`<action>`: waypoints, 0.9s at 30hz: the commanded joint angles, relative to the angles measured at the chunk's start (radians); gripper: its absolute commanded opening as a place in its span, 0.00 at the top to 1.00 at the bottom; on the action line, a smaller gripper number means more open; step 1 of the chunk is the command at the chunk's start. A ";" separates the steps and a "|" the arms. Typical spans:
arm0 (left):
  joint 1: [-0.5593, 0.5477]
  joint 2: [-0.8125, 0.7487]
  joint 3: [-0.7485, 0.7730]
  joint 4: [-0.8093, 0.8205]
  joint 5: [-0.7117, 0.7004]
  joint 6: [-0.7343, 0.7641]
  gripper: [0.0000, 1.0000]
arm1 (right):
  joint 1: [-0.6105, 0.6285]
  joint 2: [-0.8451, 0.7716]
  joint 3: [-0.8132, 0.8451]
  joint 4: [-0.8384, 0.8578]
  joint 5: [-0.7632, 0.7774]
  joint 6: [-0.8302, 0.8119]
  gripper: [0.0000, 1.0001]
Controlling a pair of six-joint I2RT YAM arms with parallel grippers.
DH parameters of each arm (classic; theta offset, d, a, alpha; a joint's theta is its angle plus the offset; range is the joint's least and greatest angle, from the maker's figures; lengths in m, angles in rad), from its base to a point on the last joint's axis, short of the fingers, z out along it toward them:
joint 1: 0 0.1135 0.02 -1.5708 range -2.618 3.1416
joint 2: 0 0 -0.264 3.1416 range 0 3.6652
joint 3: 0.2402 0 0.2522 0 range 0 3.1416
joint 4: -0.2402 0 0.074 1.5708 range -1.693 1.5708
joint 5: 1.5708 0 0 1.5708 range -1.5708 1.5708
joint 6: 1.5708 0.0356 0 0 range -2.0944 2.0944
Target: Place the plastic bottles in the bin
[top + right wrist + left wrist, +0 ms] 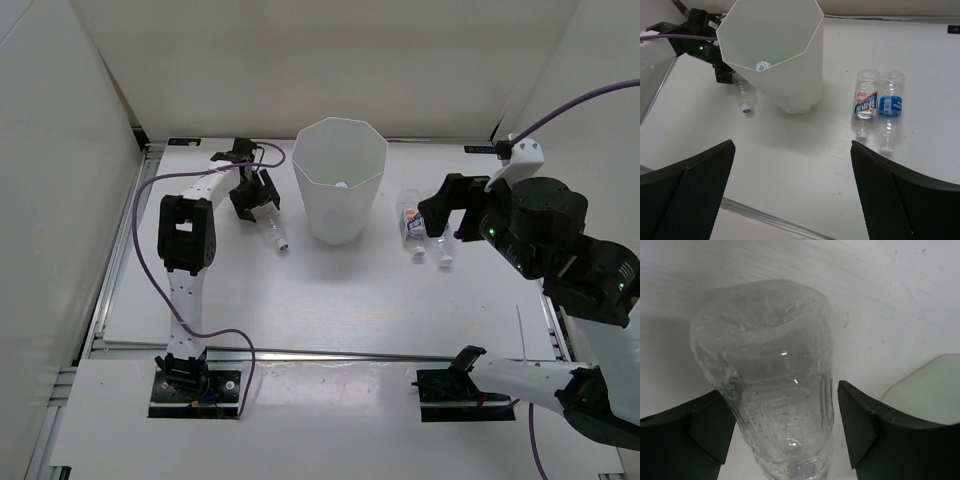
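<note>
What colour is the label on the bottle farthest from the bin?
Blue, on the bottle; the right wrist view shows it best.

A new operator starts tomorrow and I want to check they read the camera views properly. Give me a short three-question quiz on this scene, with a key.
1. True or false: the right gripper is shut on a bottle.
2. How many bottles lie on the table right of the bin? A one, B two, C four.
3. Which gripper has a clear bottle between its open fingers?
Key: 1 false, it is open and empty; 2 B; 3 the left gripper.
</note>
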 commanded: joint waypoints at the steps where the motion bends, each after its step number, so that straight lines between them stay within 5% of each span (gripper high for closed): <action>1: 0.006 0.001 0.009 0.001 0.049 0.022 0.16 | 0.001 0.037 0.053 0.022 -0.015 -0.077 0.00; 10: 0.037 -0.116 -0.011 0.011 -0.006 0.022 0.45 | 0.001 0.046 0.058 0.053 -0.060 -0.110 0.00; 16: 0.083 -0.333 0.026 0.011 -0.081 -0.032 0.45 | 0.001 -0.009 -0.045 0.110 -0.097 -0.082 0.00; 27: 0.060 -0.473 0.477 0.191 0.039 -0.188 0.42 | 0.001 -0.092 -0.146 0.139 -0.116 -0.012 0.00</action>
